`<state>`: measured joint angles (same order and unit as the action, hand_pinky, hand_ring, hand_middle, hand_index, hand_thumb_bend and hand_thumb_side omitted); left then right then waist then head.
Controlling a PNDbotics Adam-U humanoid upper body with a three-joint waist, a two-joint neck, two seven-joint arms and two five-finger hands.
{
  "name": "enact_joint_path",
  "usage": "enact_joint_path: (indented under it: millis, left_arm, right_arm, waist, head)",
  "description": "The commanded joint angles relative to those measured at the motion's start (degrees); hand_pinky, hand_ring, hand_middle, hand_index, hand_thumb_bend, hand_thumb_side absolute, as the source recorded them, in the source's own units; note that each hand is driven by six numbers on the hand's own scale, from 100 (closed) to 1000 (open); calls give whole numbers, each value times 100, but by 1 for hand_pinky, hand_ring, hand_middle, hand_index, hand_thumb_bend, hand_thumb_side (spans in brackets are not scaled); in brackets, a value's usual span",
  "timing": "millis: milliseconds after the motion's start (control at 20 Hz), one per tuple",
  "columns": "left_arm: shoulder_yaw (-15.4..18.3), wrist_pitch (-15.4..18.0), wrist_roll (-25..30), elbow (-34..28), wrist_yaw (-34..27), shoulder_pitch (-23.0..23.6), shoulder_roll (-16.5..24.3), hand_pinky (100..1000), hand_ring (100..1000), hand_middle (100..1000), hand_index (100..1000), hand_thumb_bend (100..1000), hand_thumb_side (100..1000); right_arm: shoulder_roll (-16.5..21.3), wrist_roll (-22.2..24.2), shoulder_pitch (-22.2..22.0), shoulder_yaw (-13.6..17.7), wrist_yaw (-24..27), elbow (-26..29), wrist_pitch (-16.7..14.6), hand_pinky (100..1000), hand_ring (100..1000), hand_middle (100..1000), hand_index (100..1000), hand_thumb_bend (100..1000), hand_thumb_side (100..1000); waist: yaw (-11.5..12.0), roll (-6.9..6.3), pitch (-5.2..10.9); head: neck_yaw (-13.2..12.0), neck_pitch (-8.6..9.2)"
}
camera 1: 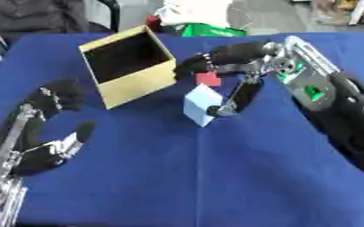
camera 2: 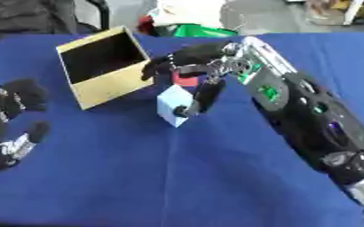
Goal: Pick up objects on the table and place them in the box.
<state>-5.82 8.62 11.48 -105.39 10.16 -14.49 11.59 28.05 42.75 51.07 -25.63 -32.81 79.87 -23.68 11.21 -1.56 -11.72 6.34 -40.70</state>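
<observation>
Left eye view: right hand (camera 1: 230, 62) touches the pale blue block (camera 1: 200, 105), its fingers half hiding a red block (camera 1: 209, 79).

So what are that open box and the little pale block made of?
The box looks like tan cardboard: matte, thin flat walls, dark inside. The pale block by the right hand is matte light blue with crisp edges, maybe foam or painted wood; I can't tell which.

This looked like a lab or test room set up for robot trials. A table (camera 1: 177, 177) draped in a blue cloth carried an open cardboard box (camera 1: 128, 66). Beyond the table's far edge lay grey floor, with a loose heap of white and green bags (camera 1: 197, 20) and dark furniture beside it.
</observation>
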Motion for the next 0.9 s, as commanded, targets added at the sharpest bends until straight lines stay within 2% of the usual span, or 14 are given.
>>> enact_joint_path:
  millis: [50,650,900]
  left_arm:
    - [-9,14,15,-117,-5,-78,20,697,722,690,863,500,453]
    - [-13,22,38,-122,-11,-101,11,696,721,688,863,504,455]
    - [-11,25,43,-122,-10,-98,10,696,721,688,863,503,456]
  right_arm:
    - [65,378,39,83,-181,-86,-527,872,939,986,1000,258,184]
    - [77,120,-64,150,-583,-402,-674,878,949,998,1000,260,149]
    - [68,48,-69,192,-745,-506,-699,919,996,999,1000,262,141]
  waist:
    - [29,-15,64]
    - [88,-57,20]
    - [94,-71,9]
  head:
    - [27,87]
    - [69,165]
    - [82,181]
